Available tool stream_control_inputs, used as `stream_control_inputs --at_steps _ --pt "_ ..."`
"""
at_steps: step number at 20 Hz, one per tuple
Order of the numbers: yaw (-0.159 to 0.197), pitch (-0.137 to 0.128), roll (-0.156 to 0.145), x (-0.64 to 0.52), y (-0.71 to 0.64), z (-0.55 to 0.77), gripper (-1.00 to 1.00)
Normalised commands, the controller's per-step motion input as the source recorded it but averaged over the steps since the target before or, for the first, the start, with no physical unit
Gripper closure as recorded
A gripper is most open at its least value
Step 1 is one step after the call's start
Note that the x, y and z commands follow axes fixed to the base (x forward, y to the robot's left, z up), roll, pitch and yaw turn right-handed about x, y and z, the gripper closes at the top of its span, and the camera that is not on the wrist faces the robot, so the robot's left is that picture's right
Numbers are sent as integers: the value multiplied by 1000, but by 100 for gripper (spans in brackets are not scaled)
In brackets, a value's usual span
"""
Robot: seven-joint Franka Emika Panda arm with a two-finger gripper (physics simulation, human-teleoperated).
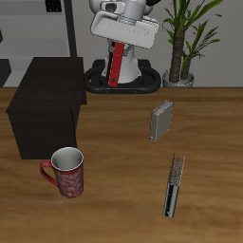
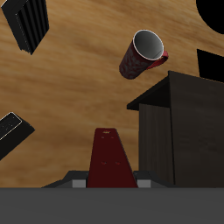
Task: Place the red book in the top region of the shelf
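The red book (image 1: 116, 66) hangs upright in the air at the back of the table, in front of the robot's base, with my gripper (image 1: 118, 46) shut on its upper end. In the wrist view the red book (image 2: 111, 162) runs out from between the fingers of my gripper (image 2: 111, 182). The shelf (image 1: 46, 106), a dark boxy cabinet, stands on the table beside and in front of the held book, apart from it. The wrist view shows the shelf (image 2: 179, 122) with its flat top beside the book.
A red patterned mug (image 1: 66, 172) stands in front of the shelf near the table's front edge. A grey book (image 1: 161, 121) stands mid-table, and a thin black book (image 1: 173, 187) stands nearer the front. A potted plant (image 1: 182, 43) is at the back.
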Motion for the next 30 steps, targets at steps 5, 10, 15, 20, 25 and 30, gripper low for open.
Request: stream_control_inputs --at_steps 5,10,15,20,25,30 --pt "28 7 -195 159 -208 -94 100" --pt "17 8 -161 166 -131 -25 100" --pt "5 40 -75 135 66 -119 100" --pt "-1 -12 -34 -4 266 40 100" --pt "-27 8 -61 80 237 17 100" --pt "-40 29 -65 36 172 -7 100"
